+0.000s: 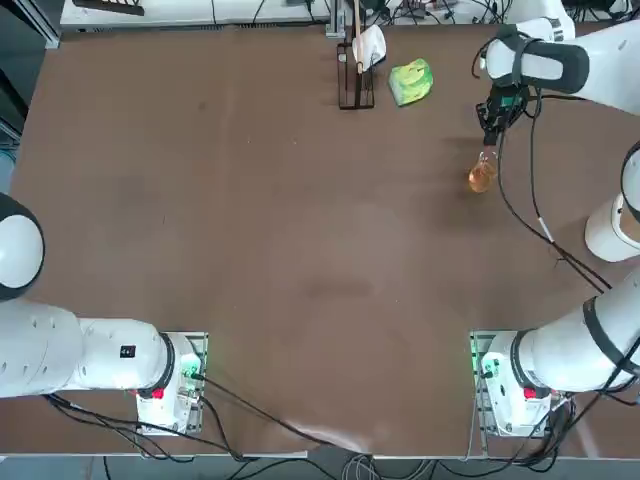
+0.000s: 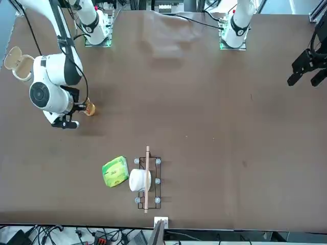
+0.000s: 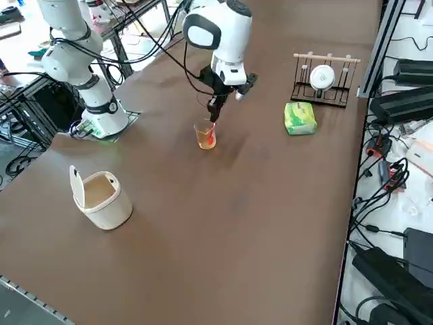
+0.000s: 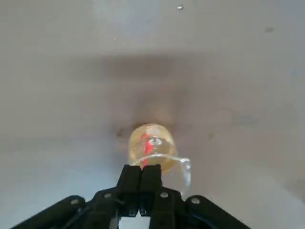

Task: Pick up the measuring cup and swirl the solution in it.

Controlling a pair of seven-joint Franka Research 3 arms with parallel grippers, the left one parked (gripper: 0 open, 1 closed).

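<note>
So my right gripper [image 4: 141, 172] is pinched tight on the rim of the measuring cup [image 3: 206, 134], which stands on the table below it. It's out on the table's [image 1: 250, 230] far right, the orange solution [image 1: 481, 178] pooled in its bottom, neck pointing up into my gripper.

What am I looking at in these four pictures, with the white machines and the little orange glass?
Two white robot arms stand side by side at a brown table. One picture looks straight down, one faces the robot from across the table, one looks from its right side, and one comes from a camera on the working arm's wrist.

The right gripper, a two-fingered hand, is pinched shut on the rim of the measuring cup, a small clear vessel. The solution in it is orange.

Also on the table: a green packet, a dark wire rack holding a white cup, and a cream tub with its lid flipped up.
</note>
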